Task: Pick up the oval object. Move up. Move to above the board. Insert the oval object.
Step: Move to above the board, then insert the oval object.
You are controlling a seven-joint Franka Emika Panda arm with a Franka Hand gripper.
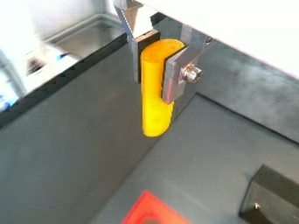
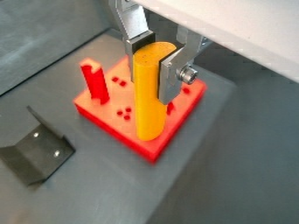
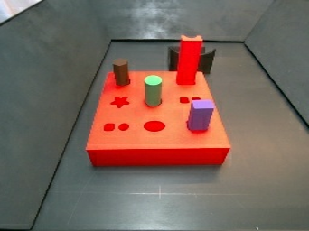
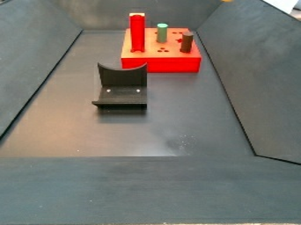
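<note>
One peg is carried: the oval object point(image 2: 147, 92), yellow-orange and upright, is pinched near its top between the silver plates of the gripper point(image 2: 155, 54), and it is seen the same way in both wrist views point(image 1: 158, 87). Its lower end hangs free, touching nothing.

Below it, in a wrist view, the board point(image 2: 176, 129) is seen, a flat red slab with cut-outs; the peg's lower end overlaps the slab's near part in that picture. The tall red block point(image 2: 93, 80) stands at one corner. The fixture point(image 2: 38, 150) sits on the dark floor beside the board, apart from it.

In the side views only the peg's lower tip is caught, at the top edge of one, so it is judged to be high above the floor. Listed on the board in a side view: a green cylinder point(image 3: 154, 91), a brown cylinder point(image 3: 121, 72), a purple block point(image 3: 201, 115) and the oval hole point(image 3: 154, 126), open and unoccupied.

Step in hand, by judgement: travel to above the board. To be done well, the peg is to be kept vertical, its oval turned to match the hole, and centring is to be completed before any descent; the neighbouring green cylinder and purple block are to be cleared.
</note>
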